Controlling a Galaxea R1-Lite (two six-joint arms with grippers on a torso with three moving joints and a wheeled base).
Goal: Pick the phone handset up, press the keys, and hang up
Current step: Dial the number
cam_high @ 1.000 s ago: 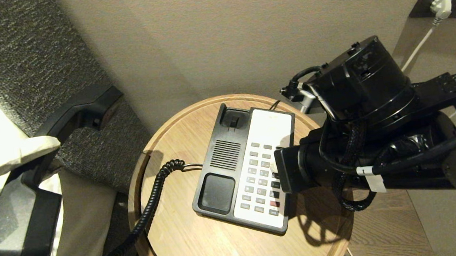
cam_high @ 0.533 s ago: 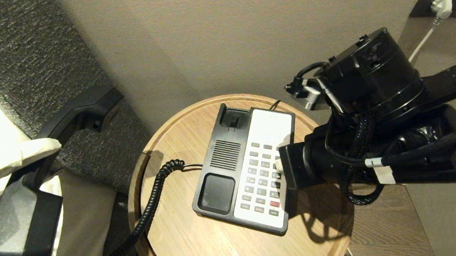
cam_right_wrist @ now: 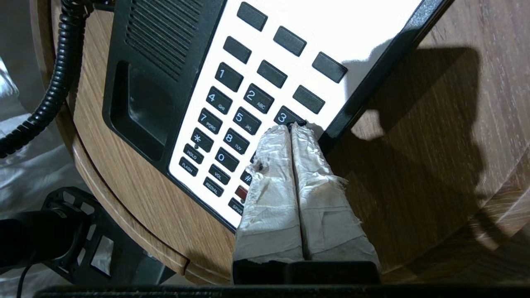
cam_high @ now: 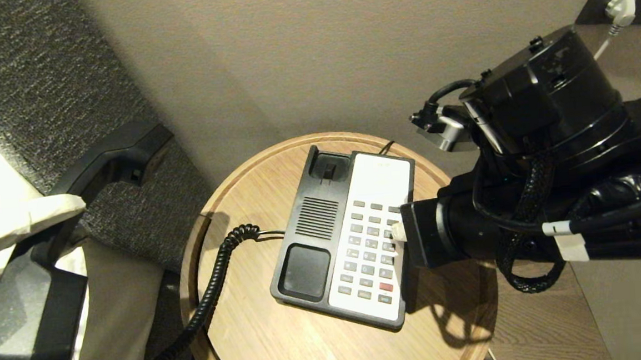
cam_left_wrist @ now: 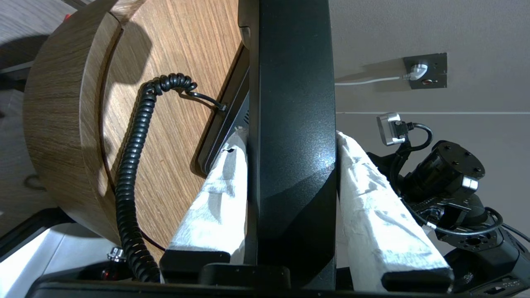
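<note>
While left gripper [cam_left_wrist: 292, 174] clamps the phone handset [cam_high: 97, 166] off left of the surface [cam_high: 263, 328], right gripper [cam_right_wrist: 291, 126], fingers together, is just above the phone base [cam_high: 323, 224] keypad's right side.

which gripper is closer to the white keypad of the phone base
Right. The right gripper, fingers pressed together, has its tips just above the white keypad by the 3 key. The left gripper is off the round wooden table, clamping the black plastic handset.

One phone base [cam_high: 352, 239] on one round desk [cam_high: 285, 338], one handset [cam_high: 113, 159], one coiled cord [cam_high: 215, 281], two pincers: left [cam_left_wrist: 292, 136], right [cam_right_wrist: 292, 126]. One wall plug [cam_high: 620, 7].
</note>
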